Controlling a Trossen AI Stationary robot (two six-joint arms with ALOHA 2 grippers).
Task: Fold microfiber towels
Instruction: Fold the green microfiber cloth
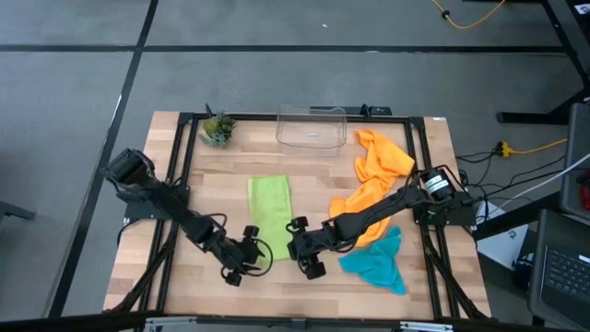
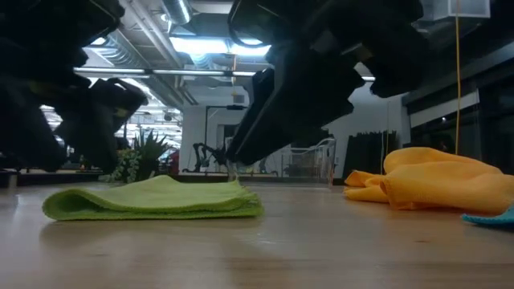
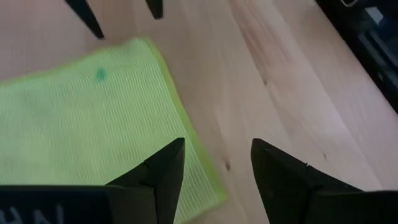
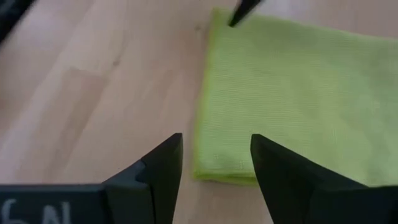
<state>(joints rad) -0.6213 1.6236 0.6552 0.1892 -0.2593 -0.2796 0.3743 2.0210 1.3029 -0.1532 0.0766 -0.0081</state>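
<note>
A lime green towel (image 1: 269, 210) lies folded in a flat strip on the wooden table (image 1: 221, 171); its layers show in the low view (image 2: 152, 201). My left gripper (image 1: 249, 256) hovers open over the towel's near left corner (image 3: 205, 180), one finger above the cloth and one above bare wood. My right gripper (image 1: 300, 242) is open too, slanting down at the near right corner (image 4: 214, 168), with its fingers on either side of that corner. Orange towels (image 1: 378, 171) lie crumpled at the right. A teal towel (image 1: 376, 265) lies bunched near the front right.
A clear plastic bin (image 1: 312, 127) stands at the table's far edge, with a small potted plant (image 1: 218, 127) to its left. A black frame (image 1: 184, 148) rims the table. Bare wood (image 1: 313, 180) shows between the green towel and the orange heap.
</note>
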